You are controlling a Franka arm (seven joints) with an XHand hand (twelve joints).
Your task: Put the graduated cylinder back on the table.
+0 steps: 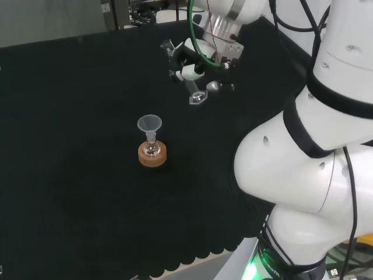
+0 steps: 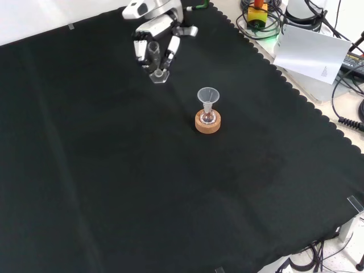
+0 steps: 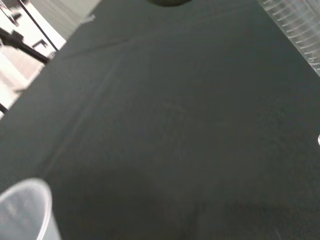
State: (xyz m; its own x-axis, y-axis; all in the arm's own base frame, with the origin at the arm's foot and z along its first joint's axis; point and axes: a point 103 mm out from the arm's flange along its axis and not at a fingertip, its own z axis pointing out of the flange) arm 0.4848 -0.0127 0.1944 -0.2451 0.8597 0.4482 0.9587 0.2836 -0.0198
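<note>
The hand [image 1: 194, 63] is curled round a clear graduated cylinder [image 1: 187, 81] near the far side of the black cloth in the head view. The cylinder is tilted, and its hexagonal foot [image 1: 198, 97] points down toward the cloth. In the front view the hand [image 2: 158, 35] comes in from the top with the cylinder [image 2: 154, 56] between its fingers. There the foot [image 2: 160, 77] hangs well above the cloth and does not touch it. The cylinder's ribbed wall [image 3: 296, 26] crosses a corner of the wrist view.
A small flask with a clear funnel [image 1: 150, 125] stands on a cork ring [image 1: 152, 154] mid-cloth, nearer than the hand; funnel [image 2: 208, 95], ring [image 2: 207, 123], funnel rim [image 3: 22, 210]. The arm's white links [image 1: 315, 157] rise at the right. Paper [image 2: 311, 52] and cables lie beyond the scalloped cloth edge [image 2: 318, 122].
</note>
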